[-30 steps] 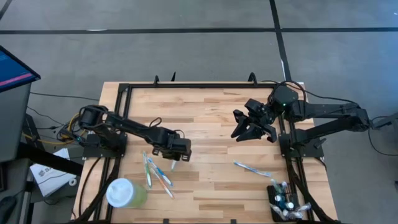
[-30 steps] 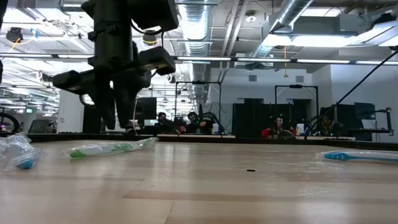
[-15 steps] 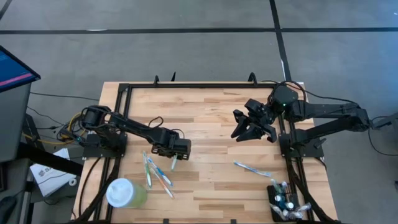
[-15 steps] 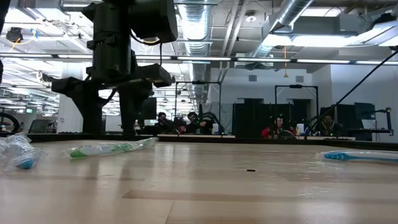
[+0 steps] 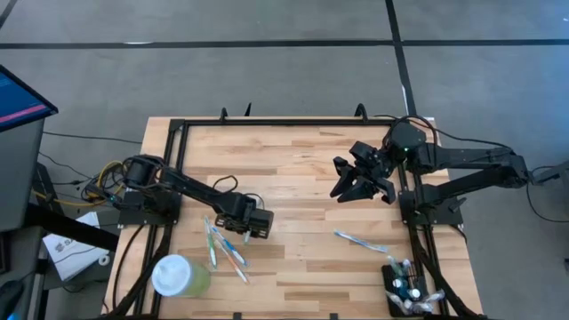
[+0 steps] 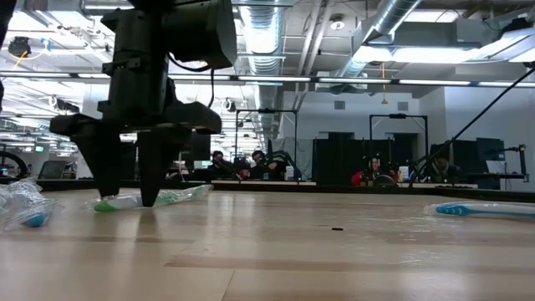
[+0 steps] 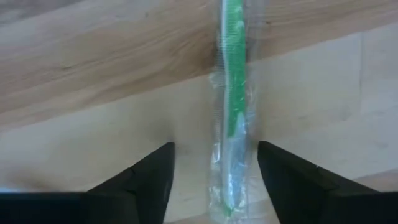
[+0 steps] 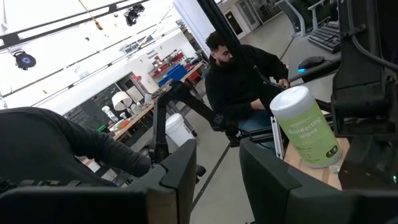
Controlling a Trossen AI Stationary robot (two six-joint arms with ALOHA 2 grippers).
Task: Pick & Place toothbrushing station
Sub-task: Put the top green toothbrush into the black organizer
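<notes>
My left gripper (image 5: 246, 229) (image 7: 214, 146) points down at the table's near left, open. A green toothbrush (image 7: 233, 93) (image 6: 171, 197) in a clear wrapper lies flat on the wood between its two fingers, which stand on either side of it just above the table (image 6: 125, 199). The toothbrushing station (image 5: 404, 286), a small black holder with brushes standing in it, sits at the near right corner. My right gripper (image 5: 353, 185) (image 8: 217, 155) is held high over the far right, level, open and empty.
Three more wrapped toothbrushes (image 5: 222, 249) lie just left of my left gripper. A pale green tub of wipes with a white lid (image 5: 178, 276) stands at the near left corner. A blue toothbrush (image 5: 360, 240) (image 6: 481, 209) lies near the station. A black frame (image 5: 267, 122) rims the table.
My left gripper has opened wide and come down toward the table, drifting a little toward the left and near edges, until its fingers straddle the green toothbrush. The toothbrush has not moved.
</notes>
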